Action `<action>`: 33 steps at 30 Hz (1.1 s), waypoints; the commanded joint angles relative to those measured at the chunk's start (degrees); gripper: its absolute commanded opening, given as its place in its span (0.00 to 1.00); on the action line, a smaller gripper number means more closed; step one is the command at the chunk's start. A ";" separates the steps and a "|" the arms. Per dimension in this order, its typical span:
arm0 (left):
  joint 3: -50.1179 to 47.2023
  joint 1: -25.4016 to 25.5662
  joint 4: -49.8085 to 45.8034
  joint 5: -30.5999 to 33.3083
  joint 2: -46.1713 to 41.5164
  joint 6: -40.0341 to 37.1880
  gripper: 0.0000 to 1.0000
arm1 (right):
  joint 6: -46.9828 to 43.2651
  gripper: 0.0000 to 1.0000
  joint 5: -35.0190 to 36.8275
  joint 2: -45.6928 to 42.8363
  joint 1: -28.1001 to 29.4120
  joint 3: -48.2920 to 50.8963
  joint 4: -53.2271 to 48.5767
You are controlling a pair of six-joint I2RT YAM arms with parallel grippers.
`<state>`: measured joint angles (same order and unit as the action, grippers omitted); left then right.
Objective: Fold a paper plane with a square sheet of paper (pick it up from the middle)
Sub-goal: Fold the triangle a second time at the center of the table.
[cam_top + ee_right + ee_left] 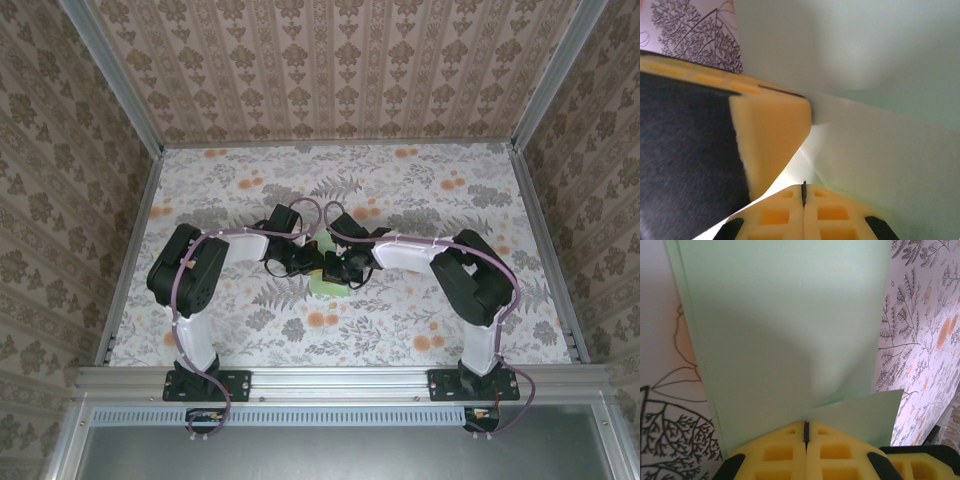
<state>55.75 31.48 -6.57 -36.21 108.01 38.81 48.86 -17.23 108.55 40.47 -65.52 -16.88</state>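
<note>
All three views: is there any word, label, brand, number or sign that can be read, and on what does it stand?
None can be read. The square sheet of paper is plain. The tablecloth and wallpaper carry floral patterns, no lettering. Any marking on the arms is too small to tell.

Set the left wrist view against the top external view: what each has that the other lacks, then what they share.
Left wrist: the left gripper with fingers shut on the green paper sheet, a folded flap rising beside them. Top external: both arms reaching in from the rail, the right gripper meeting the left at centre, patterned walls. Shared: the paper sheet and the floral tablecloth.
</note>
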 commanded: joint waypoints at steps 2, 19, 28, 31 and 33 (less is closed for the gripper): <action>-3.71 0.60 -7.32 7.77 2.98 -0.14 0.00 | 0.15 0.00 2.60 1.91 0.14 -1.85 -4.38; -3.60 0.07 -8.61 9.40 4.56 0.13 0.00 | -2.89 0.00 2.83 -2.02 -1.52 3.93 -7.71; -3.61 0.07 -8.52 9.22 4.93 -0.03 0.00 | -3.29 0.00 1.31 -4.49 -2.11 8.15 -6.70; -3.61 0.07 -8.53 9.22 4.87 0.02 0.00 | -3.16 0.00 0.66 -5.69 -2.41 10.28 -6.22; -3.73 0.07 -8.47 9.22 4.84 0.03 0.00 | -3.07 0.00 0.62 -6.72 -2.67 11.98 -6.35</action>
<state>55.46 31.46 -6.24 -36.01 107.94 38.83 46.41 -16.71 103.26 38.35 -57.10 -16.62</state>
